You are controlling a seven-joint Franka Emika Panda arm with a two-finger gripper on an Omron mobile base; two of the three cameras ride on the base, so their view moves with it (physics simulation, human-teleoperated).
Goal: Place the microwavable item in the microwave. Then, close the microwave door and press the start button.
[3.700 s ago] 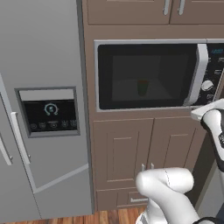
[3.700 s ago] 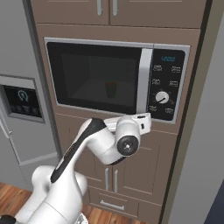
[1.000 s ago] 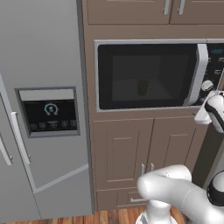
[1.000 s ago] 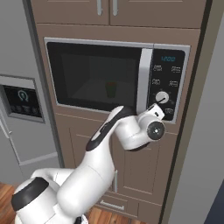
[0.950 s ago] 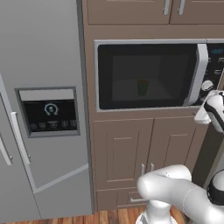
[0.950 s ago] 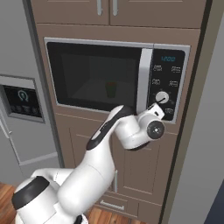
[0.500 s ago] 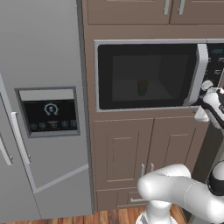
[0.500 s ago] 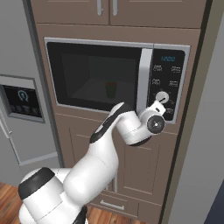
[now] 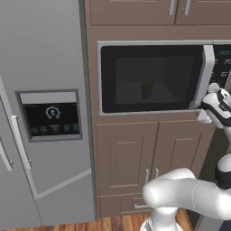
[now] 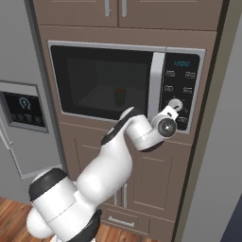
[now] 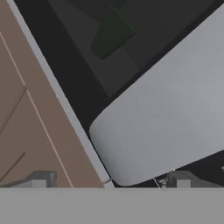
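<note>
- A built-in silver-framed microwave [image 10: 127, 82] sits in brown cabinetry, with a grey fridge with a dispenser panel [image 9: 45, 113] to its left; its wide dark-glass door with a vertical silver handle [image 10: 106, 80] lies flush with the frame, so it reads as closed.
- The small bright green tapered cup [image 10: 120, 96] stands upright inside the microwave, dimly seen through the glass near the middle of the cavity; it also shows as a dark green shape [image 11: 111, 35] in the hand view; the placing step looks done.
- The white arm's two-finger gripper [image 10: 173, 105] is raised to the lower part of the black control panel with a round knob [image 10: 182, 90], just right of the door handle; in the left base view the gripper [image 9: 215, 90] shows at the right edge beside the handle.
- The jaws stand spread wide and grasp nothing; the two dark fingertips [image 11: 181, 179] rise at the bottom of the hand view, with the rounded lower end of the silver handle [image 11: 162, 118] close in front.
- What appears left is the start button (which exact button cannot be made out); whether the gripper touches the panel cannot be told.
</note>
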